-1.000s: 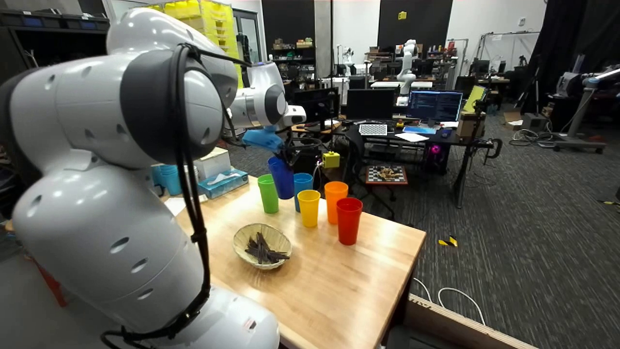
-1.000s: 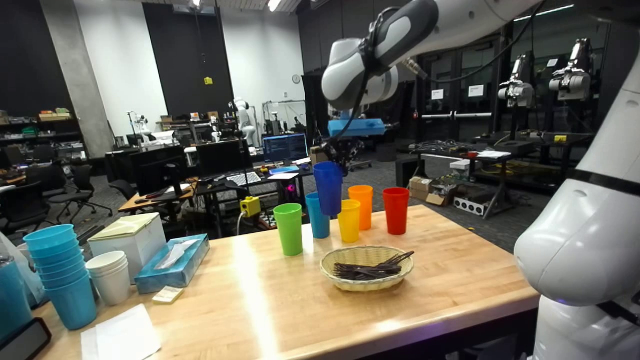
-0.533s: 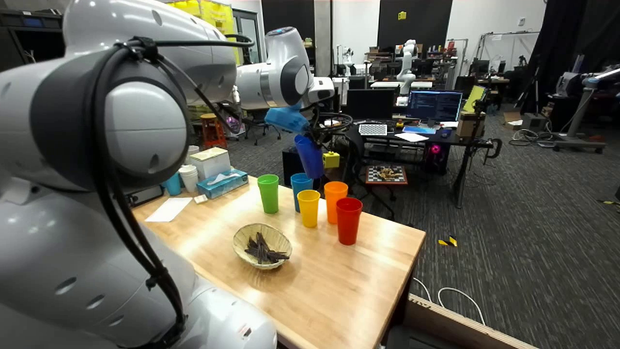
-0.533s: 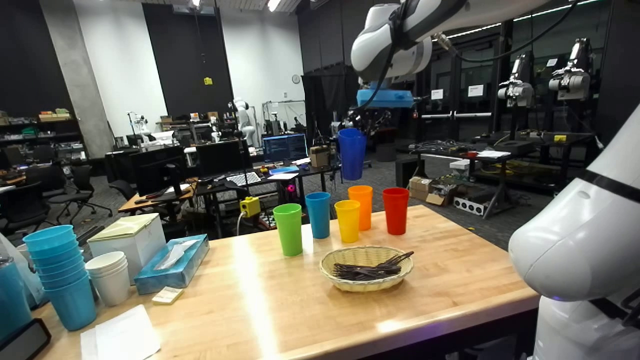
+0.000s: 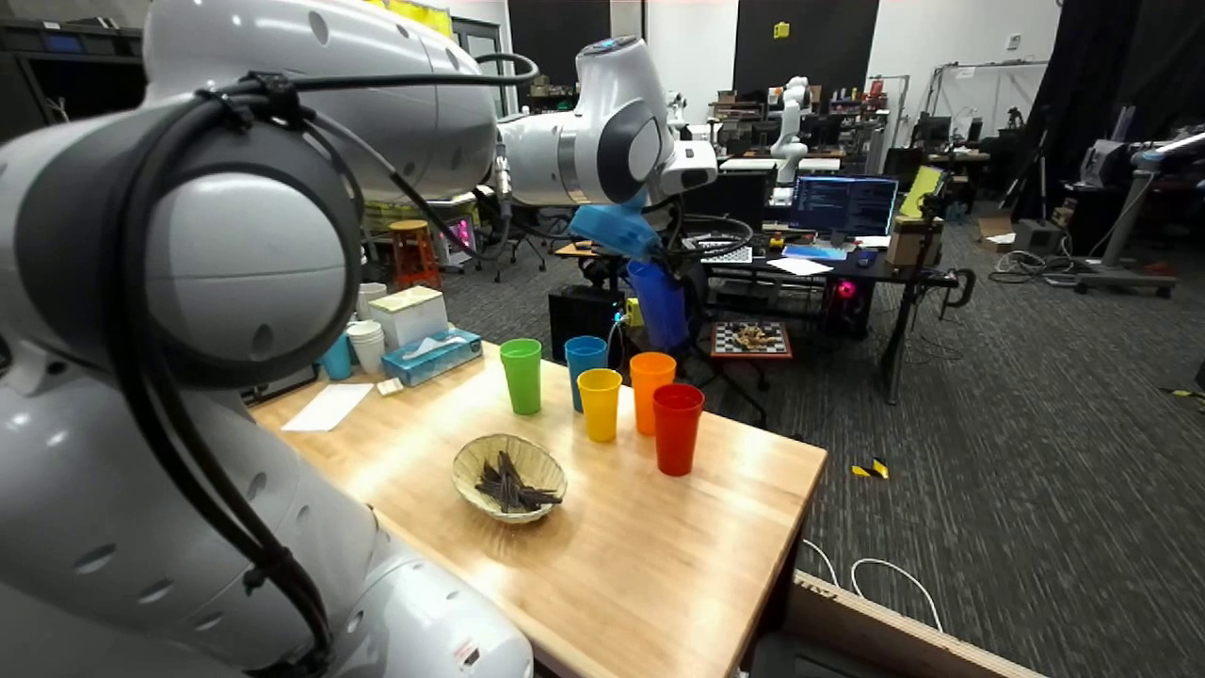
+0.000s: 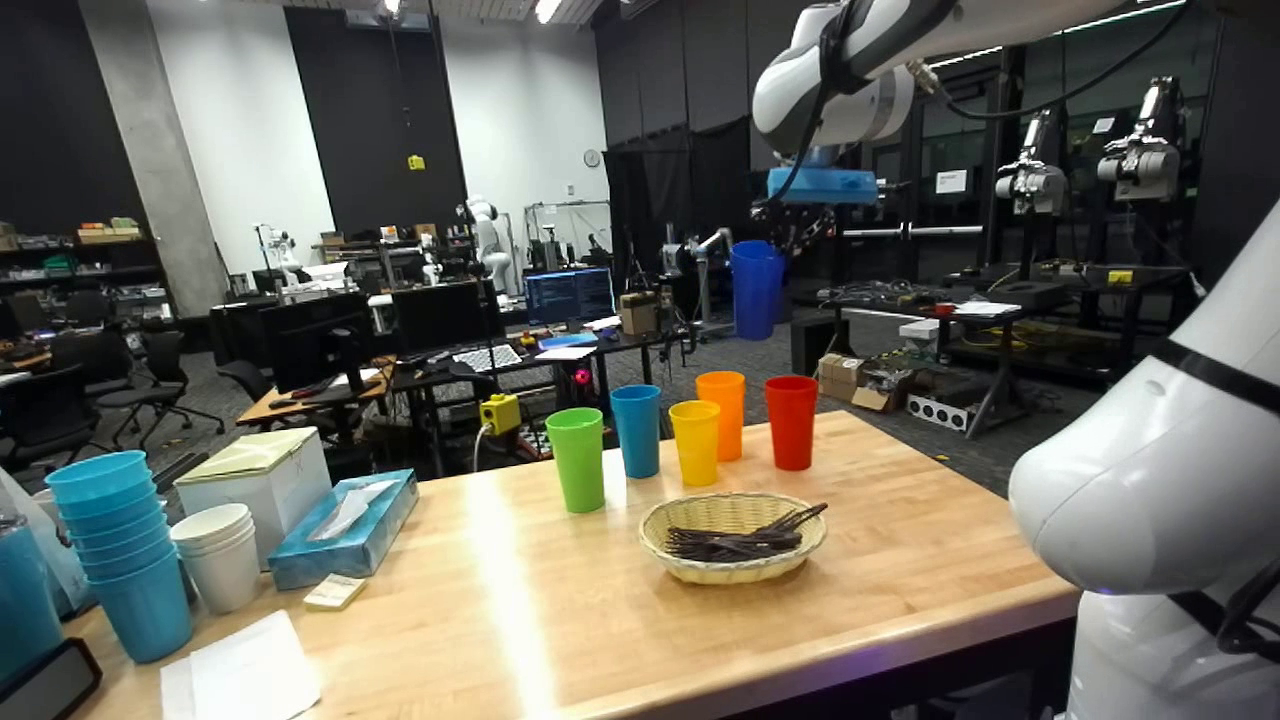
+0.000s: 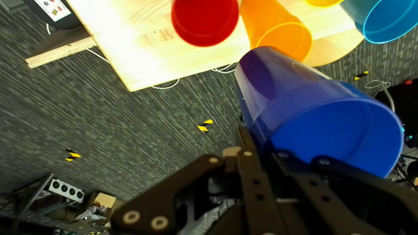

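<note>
In the wrist view the dark blue cup covers part of the orange cup, and 1 fingertip of the gripper cannot be made out. The picture's edge crops the red cup, yellow cup and light blue cup. The dark utensils lie too tangled to count; writing on the far lit monitor is too small to read.

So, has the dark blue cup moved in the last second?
Yes: up and to the picture's right in an exterior view. The dark blue cup now shows above the gap between the orange cup and red cup, which haven't moved.
</note>
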`<action>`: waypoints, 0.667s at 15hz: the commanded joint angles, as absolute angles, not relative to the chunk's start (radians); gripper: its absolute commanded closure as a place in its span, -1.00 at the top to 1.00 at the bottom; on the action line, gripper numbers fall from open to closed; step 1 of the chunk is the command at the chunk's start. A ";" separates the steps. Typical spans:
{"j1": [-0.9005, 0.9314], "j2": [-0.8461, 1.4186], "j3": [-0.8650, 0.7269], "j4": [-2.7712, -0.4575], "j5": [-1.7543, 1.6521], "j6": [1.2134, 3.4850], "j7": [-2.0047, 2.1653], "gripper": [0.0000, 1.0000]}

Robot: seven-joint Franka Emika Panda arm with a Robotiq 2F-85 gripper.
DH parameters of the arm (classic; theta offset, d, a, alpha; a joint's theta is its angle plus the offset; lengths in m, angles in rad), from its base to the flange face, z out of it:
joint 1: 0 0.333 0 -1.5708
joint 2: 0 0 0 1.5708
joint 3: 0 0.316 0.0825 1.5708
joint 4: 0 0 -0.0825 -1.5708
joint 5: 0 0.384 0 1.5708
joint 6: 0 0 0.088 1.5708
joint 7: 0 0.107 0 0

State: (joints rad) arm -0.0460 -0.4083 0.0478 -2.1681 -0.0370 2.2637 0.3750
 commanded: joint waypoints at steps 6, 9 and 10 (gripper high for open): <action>-0.072 -0.369 0.015 -2.172 -0.032 2.299 0.297 -0.97; -0.070 -0.345 0.003 -2.180 -0.025 2.312 0.266 -0.97; -0.070 -0.339 0.000 -2.181 -0.024 2.311 0.262 -0.97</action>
